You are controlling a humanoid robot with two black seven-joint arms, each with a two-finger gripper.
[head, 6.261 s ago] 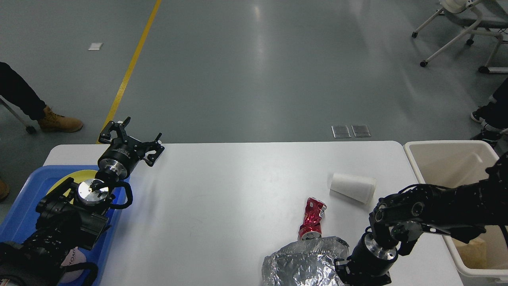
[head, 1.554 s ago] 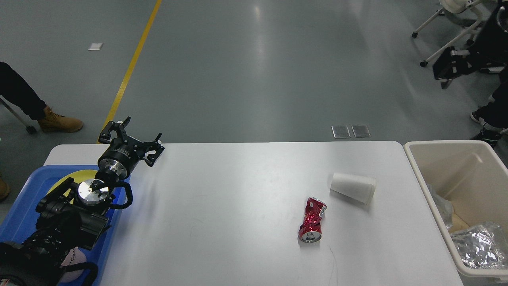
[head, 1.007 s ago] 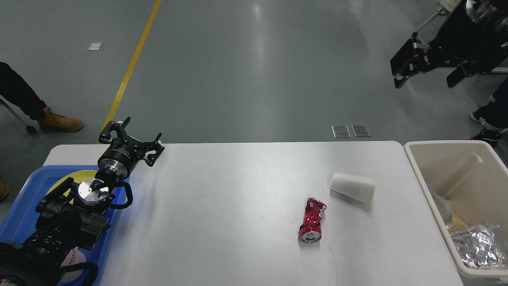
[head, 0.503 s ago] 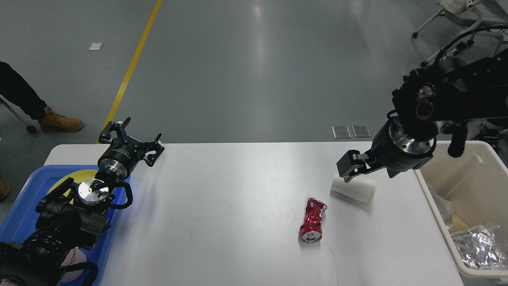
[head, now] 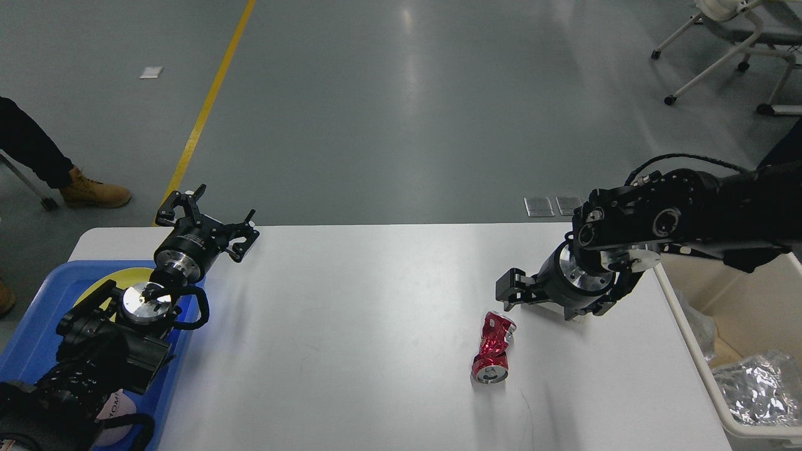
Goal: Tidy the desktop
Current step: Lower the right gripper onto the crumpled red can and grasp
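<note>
Tidying was partway through. The large white rectangular desk [head: 351, 313] was bare over most of its surface. 1 piece of litter showed plainly: a crushed red metal drink can [head: 494, 348] lying on its side at right of centre, toward the near edge.

The beige plastic bin [head: 689, 326] stood against the desk's right end and held crumpled silver foil [head: 755, 383], so some waste was already in.

The right tool [head: 512, 293] was raised over the desk just beyond the can, pointing left; its fingers were spread, though it was seen nearly edge-on. The wrist hid whatever lay beneath it.

The left tool [head: 205, 220] was spread and empty, raised at the far left corner above the blue plastic tray [head: 37, 326], which held a yellow plate [head: 109, 282].

Left to do, by my judgement: the can at least.
</note>
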